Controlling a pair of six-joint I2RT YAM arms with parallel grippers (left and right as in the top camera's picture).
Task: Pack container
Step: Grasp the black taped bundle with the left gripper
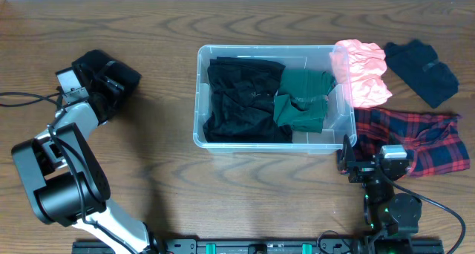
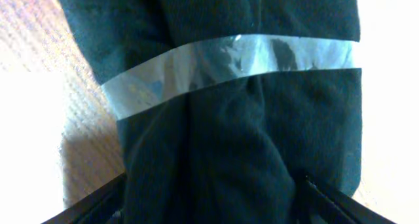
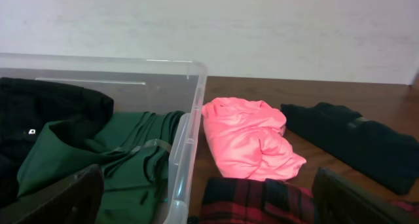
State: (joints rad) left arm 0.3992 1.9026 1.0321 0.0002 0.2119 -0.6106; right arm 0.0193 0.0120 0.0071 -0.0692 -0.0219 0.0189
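Leftward, the left arm sits folded, jaws closing around a black bundle; right jaws gape beside the container.

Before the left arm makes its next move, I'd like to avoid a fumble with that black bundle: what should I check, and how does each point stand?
1. The black taped bundle sits between the fingers of the left gripper: ok.
2. Firm grip on the bundle: cannot tell; the fingers flank it, but contact is unclear.
3. Bare floor in the container: not ok; black clothing and a green garment cover most of it.
4. Container's right wall free: not ok; the pink garment lies against it.
5. The right gripper is open and outside the container: ok.
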